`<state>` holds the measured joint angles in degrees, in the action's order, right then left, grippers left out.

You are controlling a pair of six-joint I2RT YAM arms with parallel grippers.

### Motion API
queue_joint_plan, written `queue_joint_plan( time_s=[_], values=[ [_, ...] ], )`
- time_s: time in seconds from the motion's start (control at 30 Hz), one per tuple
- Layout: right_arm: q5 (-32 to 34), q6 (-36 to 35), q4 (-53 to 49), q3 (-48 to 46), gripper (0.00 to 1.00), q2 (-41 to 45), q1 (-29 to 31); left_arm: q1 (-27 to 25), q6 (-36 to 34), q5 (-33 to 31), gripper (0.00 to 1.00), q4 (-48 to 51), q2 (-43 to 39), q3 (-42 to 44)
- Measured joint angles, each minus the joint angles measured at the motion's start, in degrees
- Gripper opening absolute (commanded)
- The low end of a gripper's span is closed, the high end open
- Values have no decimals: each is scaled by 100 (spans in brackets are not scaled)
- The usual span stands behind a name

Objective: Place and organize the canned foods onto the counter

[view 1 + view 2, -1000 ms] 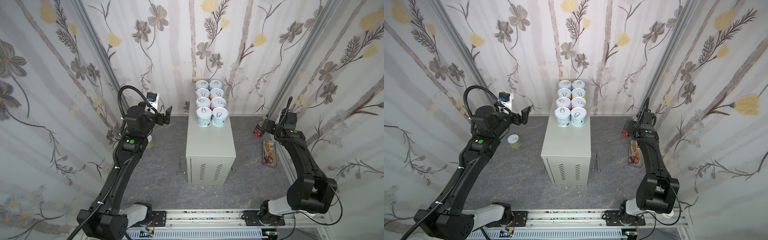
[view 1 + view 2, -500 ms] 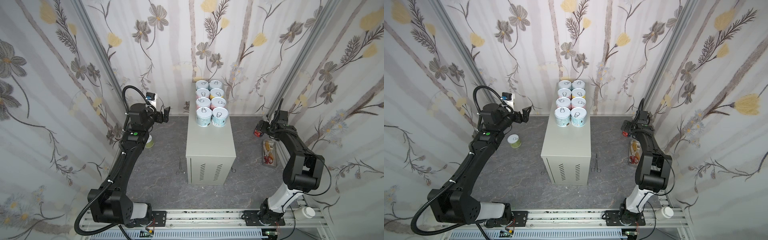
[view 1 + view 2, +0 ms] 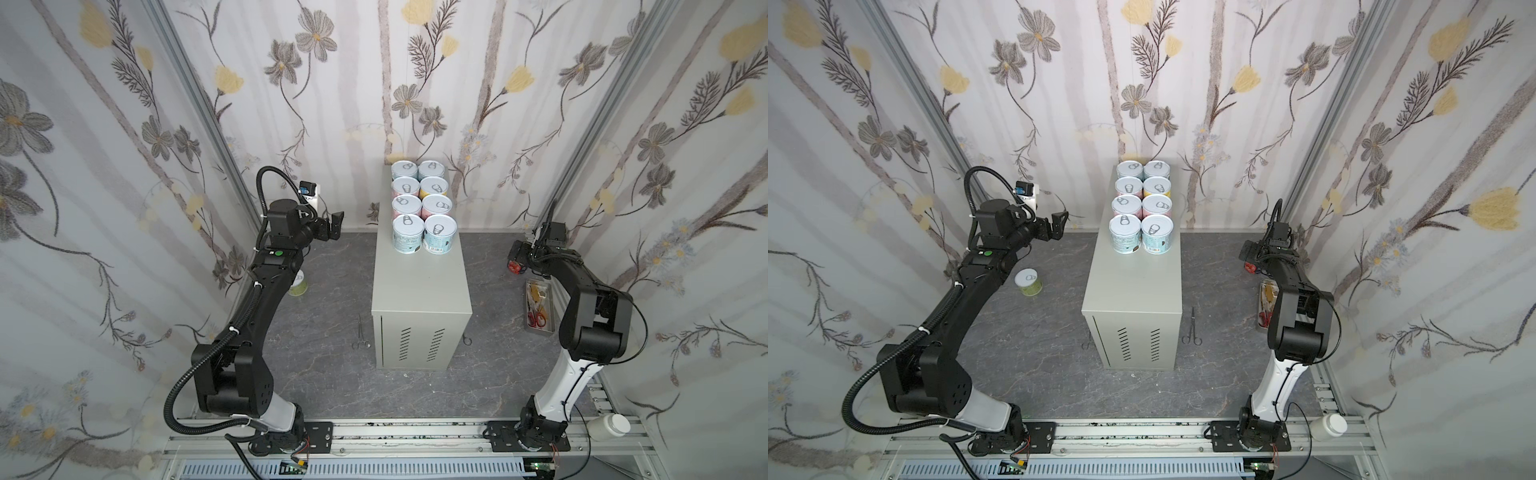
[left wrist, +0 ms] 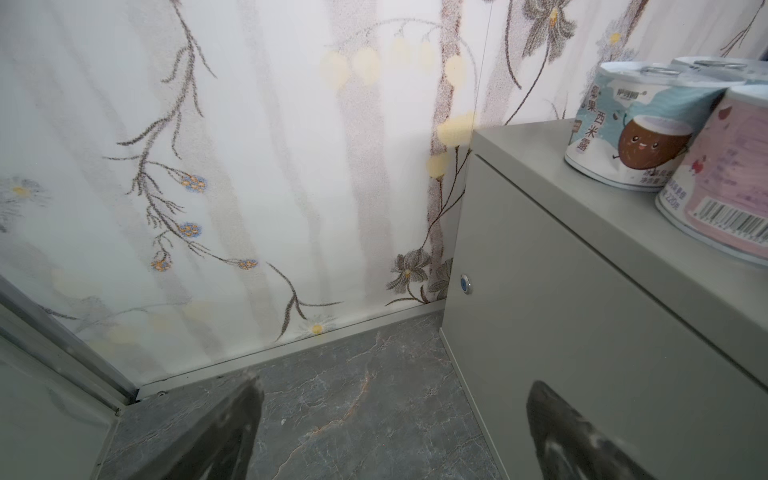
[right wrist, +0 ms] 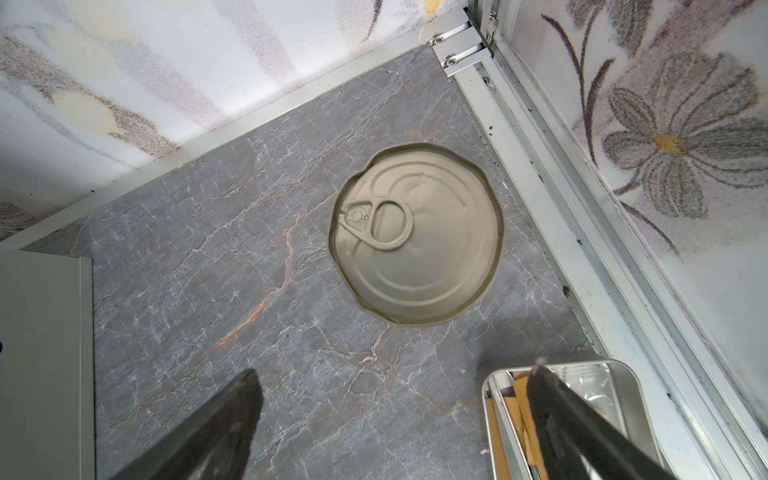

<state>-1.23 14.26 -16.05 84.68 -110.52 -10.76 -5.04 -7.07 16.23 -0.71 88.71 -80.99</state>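
Main item: desk (image 3: 422, 291), a grey metal cabinet at floor centre with vent slots on its near face. On its top, far end: eight cans (image 3: 420, 208), upright in a block 2 wide by 4 deep, sides touching, with white pull-tab lids and pink/blue/yellow labels. The near half of the top is bare. Off the desk: green can (image 3: 1028, 282), upright on the floor at left, beside the L arm. Also off it: gold-lid can (image 5: 415, 235), upright on the floor in the far-right corner, close to the wall rails. L hand (image 3: 334, 226): raised left of the desk at about can height, fingers wide, holding nothing. It points at the back wall and floor left of the desk (wrist view). R hand (image 5: 392, 372): over the floor just short of the gold-lid can, fingers wide, empty, no contact. Misc.: metal tray (image 3: 547, 328) w/ red scissors (image 3: 537, 319) by the right wall. Forceps (image 3: 1192, 328) on the floor right of the desk. White bottle (image 3: 606, 426) on the near rail.
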Motion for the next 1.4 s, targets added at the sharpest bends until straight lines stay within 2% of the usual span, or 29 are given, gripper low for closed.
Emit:
queue_joint_plan(
  time_s=[0.27, 0.8, 1.07, 1.4],
  values=[
    [160, 2, 323, 131, 96, -382, 101, 15, 0, 166, 100, 127, 678, -610],
    [444, 20, 472, 654, 83, -1069, 131, 26, -11, 741, 100, 1108, 1996, -2094],
    [468, 24, 531, 918, 83, -1294, 133, 20, -4, 892, 100, 1252, 2243, -2385],
    [575, 48, 546, 1440, 90, -1641, 203, -11, 0, 949, 100, 1351, 2437, -2592]
  ],
)
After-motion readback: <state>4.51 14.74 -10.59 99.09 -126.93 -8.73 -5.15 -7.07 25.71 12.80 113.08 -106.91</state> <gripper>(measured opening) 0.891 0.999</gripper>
